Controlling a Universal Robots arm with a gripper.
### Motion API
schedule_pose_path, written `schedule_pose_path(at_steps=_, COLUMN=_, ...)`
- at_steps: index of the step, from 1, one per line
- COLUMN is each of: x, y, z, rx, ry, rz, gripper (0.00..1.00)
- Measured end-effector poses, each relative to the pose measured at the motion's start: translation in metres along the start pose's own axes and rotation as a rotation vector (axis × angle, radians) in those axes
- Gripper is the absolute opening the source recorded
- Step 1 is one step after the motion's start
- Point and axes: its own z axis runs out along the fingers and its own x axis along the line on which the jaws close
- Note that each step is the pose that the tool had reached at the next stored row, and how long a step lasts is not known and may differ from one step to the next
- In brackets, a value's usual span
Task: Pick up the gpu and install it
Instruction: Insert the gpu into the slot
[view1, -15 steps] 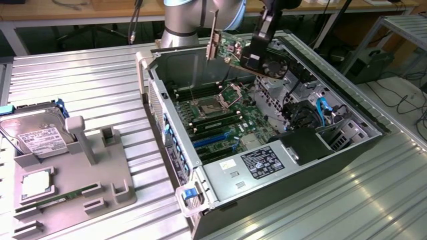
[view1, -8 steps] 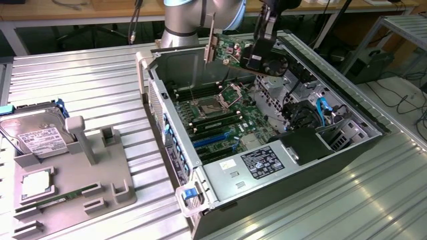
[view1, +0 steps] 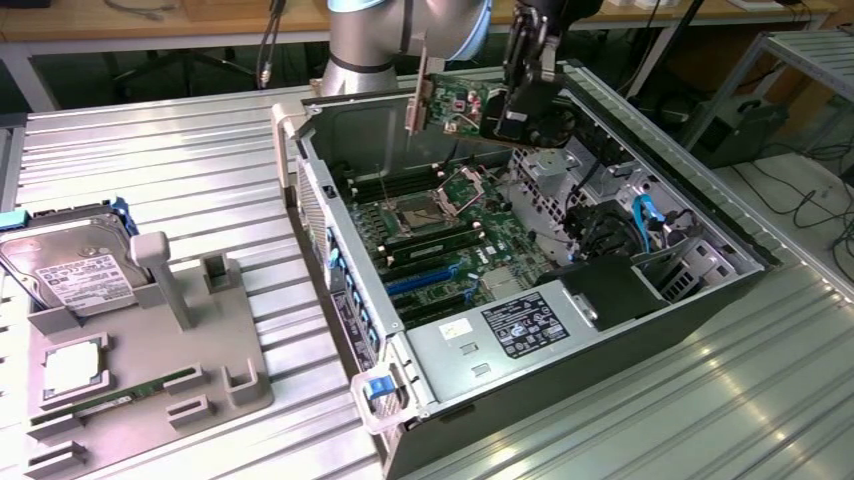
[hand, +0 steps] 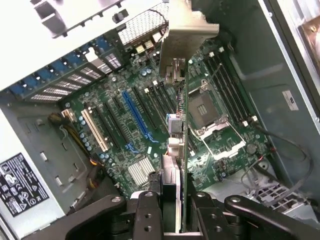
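The gpu (view1: 447, 105) hangs in the air over the far end of the open computer case (view1: 534, 330). Its green circuit side faces the exterior camera and its metal bracket (view1: 419, 88) points to the exterior view's left. My gripper (view1: 514, 112) is shut on the card's other end. In the wrist view the gpu (hand: 183, 145) is seen edge-on between my fingers (hand: 148, 212), with the bracket (hand: 187, 32) at the far end. It hovers above the motherboard (hand: 125, 145), clear of the expansion slots (hand: 137, 117) and near the CPU socket (hand: 206, 105).
On the exterior view's left a grey fixture (view1: 200, 350) holds a hard drive (view1: 74, 270), a RAM stick (view1: 120, 395) and a silver square chip (view1: 74, 365). Case walls, blue cables (view1: 647, 222) and a black duct (view1: 607, 290) surround the board.
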Motion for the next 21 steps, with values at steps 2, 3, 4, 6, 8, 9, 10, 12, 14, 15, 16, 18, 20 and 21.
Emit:
schedule_pose_path(at_steps=2, x=0.0, y=0.0, z=0.0001, rx=-0.001, ry=0.0003, rz=-0.037, gripper=0.28)
schedule_pose_path(at_steps=3, x=0.0, y=0.0, z=0.0002, rx=-0.0015, ry=0.0002, rz=-0.056, gripper=0.28)
schedule_pose_path(at_steps=4, x=0.0, y=0.0, z=0.0002, rx=-0.002, ry=0.0004, rz=-0.074, gripper=0.28)
schedule_pose_path(at_steps=6, x=0.0, y=0.0, z=0.0003, rx=-0.0034, ry=0.0006, rz=-0.127, gripper=0.28)
schedule_pose_path(at_steps=8, x=0.0, y=0.0, z=0.0008, rx=-0.0047, ry=0.0015, rz=-0.187, gripper=0.28)
schedule_pose_path(at_steps=9, x=0.0, y=0.0, z=0.001, rx=-0.0051, ry=0.0018, rz=-0.205, gripper=0.28)
schedule_pose_path(at_steps=10, x=0.0, y=0.0, z=0.0013, rx=-0.0055, ry=0.002, rz=-0.223, gripper=0.28)
schedule_pose_path(at_steps=12, x=0.0, y=0.0, z=0.002, rx=-0.0063, ry=0.0026, rz=-0.259, gripper=0.28)
schedule_pose_path(at_steps=14, x=0.0002, y=0.0002, z=0.003, rx=-0.0068, ry=0.0027, rz=-0.28, gripper=0.28)
schedule_pose_path(at_steps=15, x=0.0005, y=0.0006, z=0.0038, rx=-0.007, ry=0.0026, rz=-0.288, gripper=0.28)
schedule_pose_path(at_steps=16, x=0.001, y=0.0009, z=0.0052, rx=-0.0071, ry=0.0025, rz=-0.291, gripper=0.28)
schedule_pose_path(at_steps=18, x=0.0016, y=0.0011, z=0.0073, rx=-0.0074, ry=0.0028, rz=-0.299, gripper=0.28)
schedule_pose_path(at_steps=20, x=0.0017, y=0.0012, z=0.0087, rx=-0.0079, ry=0.003, rz=-0.317, gripper=0.28)
schedule_pose_path(at_steps=21, x=0.0018, y=0.0012, z=0.0094, rx=-0.0081, ry=0.0029, rz=-0.327, gripper=0.28)
